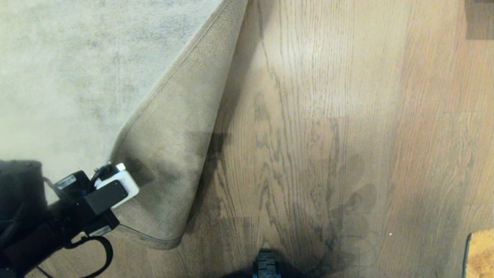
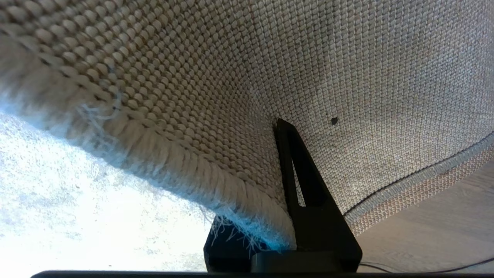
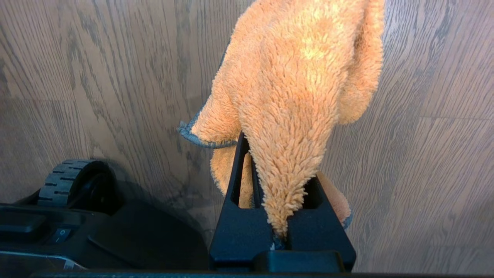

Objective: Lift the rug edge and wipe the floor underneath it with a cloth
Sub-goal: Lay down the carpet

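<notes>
One wheel of the robot's base (image 1: 266, 264) pokes in at the bottom centre of the head view, dark and ribbed, resting on the floor (image 1: 328, 116); in the right wrist view the same wheel sits at the lower left beside the black base housing (image 3: 115, 239). At the lower right corner of the head view lies one orange-tan fuzzy patch with a dark border (image 1: 480, 253), cut off by the frame, and a dark brown block (image 1: 479, 19) fills the upper right corner. One rug covers the upper left of the head view, and the rug edge (image 1: 173, 154) is folded back over it, tan woven backing up, running as a long triangle from the top centre down to the lower left, so the planks to its right lie bare. The left gripper (image 2: 283, 185) sits at the lower left of the head view, arm angled up and rightward, clamped on the folded corner, one black finger pressed against the backing. The right gripper (image 3: 281, 216) points nearly level, clenched on one cloth (image 3: 297, 85), which hangs from it over the planks.
</notes>
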Tool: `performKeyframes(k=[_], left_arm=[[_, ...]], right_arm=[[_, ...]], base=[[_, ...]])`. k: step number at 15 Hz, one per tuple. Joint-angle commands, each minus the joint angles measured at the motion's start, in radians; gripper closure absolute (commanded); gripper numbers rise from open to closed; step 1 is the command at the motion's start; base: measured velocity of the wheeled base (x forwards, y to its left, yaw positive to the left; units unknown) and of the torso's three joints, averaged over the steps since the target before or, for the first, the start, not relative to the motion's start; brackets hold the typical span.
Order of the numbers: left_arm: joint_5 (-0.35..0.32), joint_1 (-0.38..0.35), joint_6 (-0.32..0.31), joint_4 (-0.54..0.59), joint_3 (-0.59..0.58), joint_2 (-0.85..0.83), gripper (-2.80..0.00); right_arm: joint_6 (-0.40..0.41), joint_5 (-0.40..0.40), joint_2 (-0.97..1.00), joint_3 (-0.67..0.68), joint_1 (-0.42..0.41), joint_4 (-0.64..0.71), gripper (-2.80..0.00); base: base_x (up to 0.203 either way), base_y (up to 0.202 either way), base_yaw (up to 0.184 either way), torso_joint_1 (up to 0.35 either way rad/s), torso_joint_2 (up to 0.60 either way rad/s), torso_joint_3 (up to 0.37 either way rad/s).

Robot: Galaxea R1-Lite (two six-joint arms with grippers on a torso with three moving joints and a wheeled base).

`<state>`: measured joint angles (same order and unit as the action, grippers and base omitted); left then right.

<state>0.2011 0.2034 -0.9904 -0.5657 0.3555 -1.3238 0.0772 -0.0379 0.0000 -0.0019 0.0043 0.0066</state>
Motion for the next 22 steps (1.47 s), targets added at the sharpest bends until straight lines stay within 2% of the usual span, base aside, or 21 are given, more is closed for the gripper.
performKeyframes(k=[1,22], left_arm=[[0.001,0.001,-0.007,-0.002,-0.004,0.008,0.00],[-0.005,0.023,0.024,-0.002,-0.037,0.009,0.00]], right_arm=[[0.002,0.000,0.000,0.000,0.000,0.000,0.00],[0.001,0.000,0.000,0.000,0.000,0.000,0.00]], base=[[0.000,0.000,0.000,0.000,0.00,0.000],[0.000,0.000,0.000,0.000,0.00,0.000]])
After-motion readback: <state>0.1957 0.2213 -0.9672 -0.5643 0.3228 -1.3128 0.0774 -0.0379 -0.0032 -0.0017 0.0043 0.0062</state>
